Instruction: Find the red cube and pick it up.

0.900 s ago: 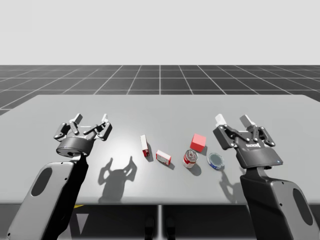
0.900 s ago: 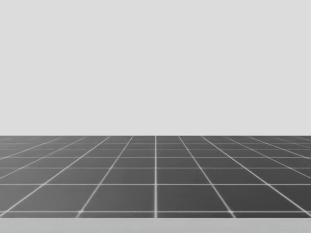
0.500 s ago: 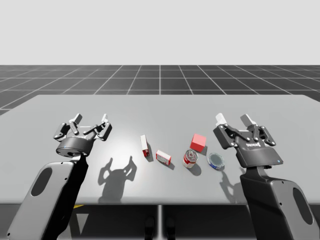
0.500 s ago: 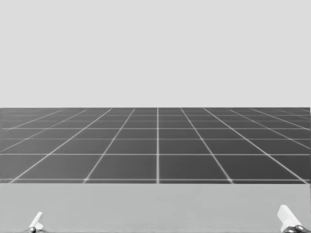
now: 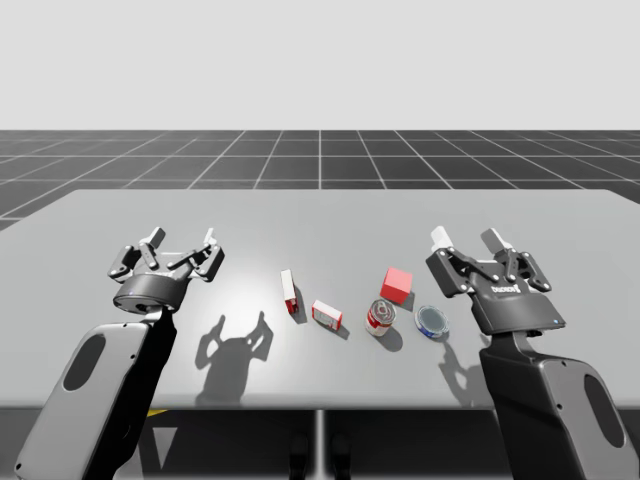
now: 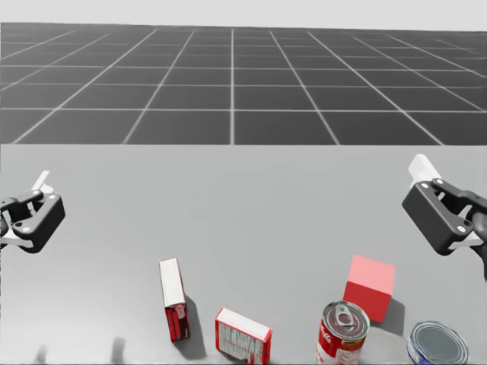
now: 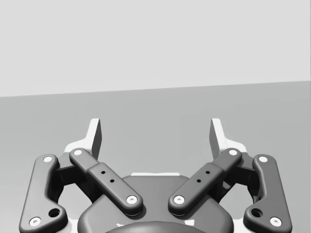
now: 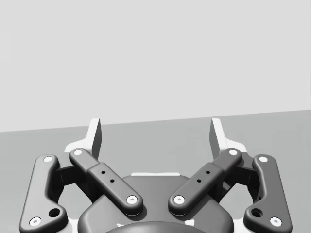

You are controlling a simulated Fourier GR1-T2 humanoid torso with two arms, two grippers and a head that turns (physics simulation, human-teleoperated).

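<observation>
Grey worktop (image 5: 320, 215), dark gridded floor behind. The red cube (image 5: 397, 284) sat right of centre, just behind an upright red can (image 5: 380, 317) and near a short blue can (image 5: 432, 321). Left of these stood an upright red-and-white box (image 5: 289, 293) and a smaller flat box (image 5: 327, 314). The robot's left tool (image 5: 180, 240) and right tool (image 5: 467, 240) hovered at either side, fingers spread wide, gripping nothing.

Grey table (image 5: 330, 215) on a dark floor (image 5: 320, 155) with pale gridlines, under a plain light-grey backdrop (image 5: 320, 60)
</observation>
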